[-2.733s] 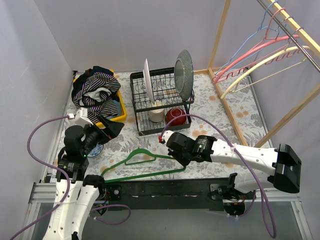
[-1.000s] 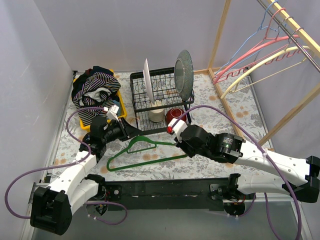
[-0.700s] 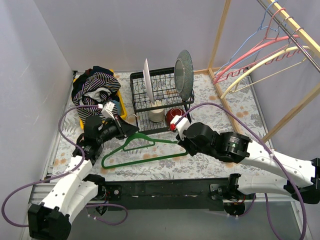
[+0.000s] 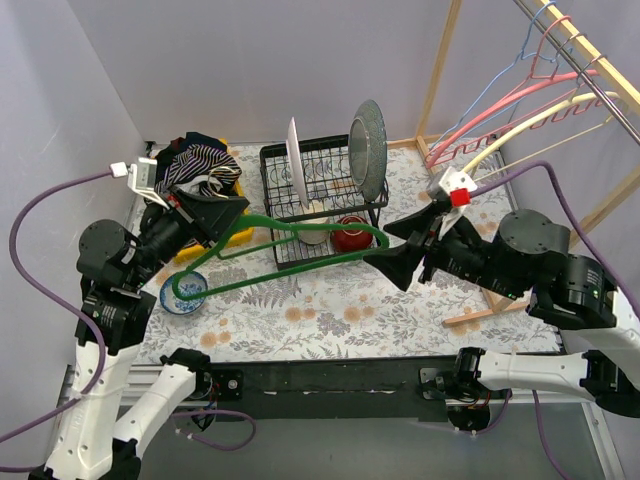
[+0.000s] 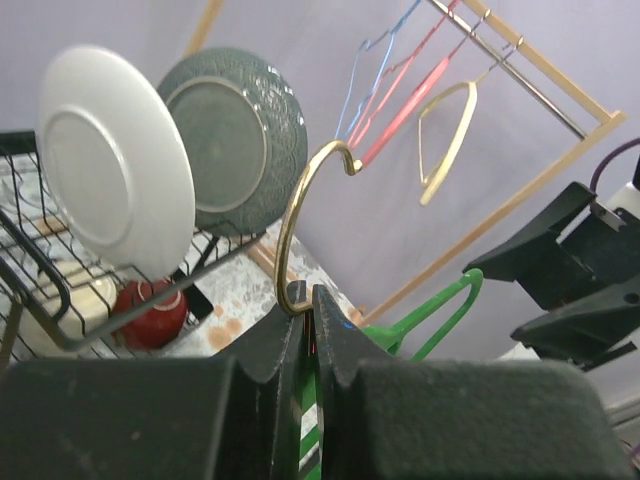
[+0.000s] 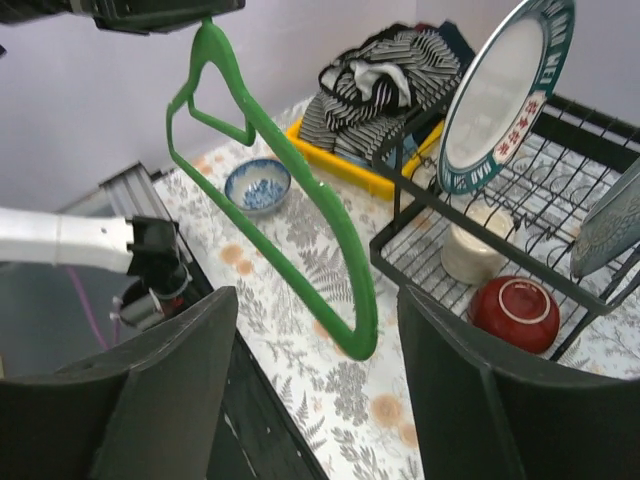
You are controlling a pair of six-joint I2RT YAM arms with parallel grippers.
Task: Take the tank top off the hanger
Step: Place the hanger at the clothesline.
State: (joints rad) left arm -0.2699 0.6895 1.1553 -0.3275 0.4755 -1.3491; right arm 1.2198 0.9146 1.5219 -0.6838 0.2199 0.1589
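Note:
A green hanger (image 4: 300, 262) with a brass hook (image 5: 290, 225) hangs bare in the air over the table. My left gripper (image 4: 225, 213) is shut on its neck just below the hook, as the left wrist view (image 5: 307, 300) shows. The hanger's far end curves between the fingers of my right gripper (image 4: 392, 248), which stands open and touches nothing (image 6: 315, 312). The striped tank top (image 4: 195, 165) lies bunched in a yellow bin (image 4: 241, 232) at the back left, apart from the hanger and from both grippers.
A black dish rack (image 4: 320, 200) holds a white plate, a grey-green plate, a cup and a red bowl. A small blue bowl (image 4: 185, 290) sits on the tablecloth. A metal rail (image 4: 560, 40) at the right carries several hangers.
Both arms have risen from the table. The left gripper has lifted the hanger by its neck; the right gripper has opened off the hanger's end.

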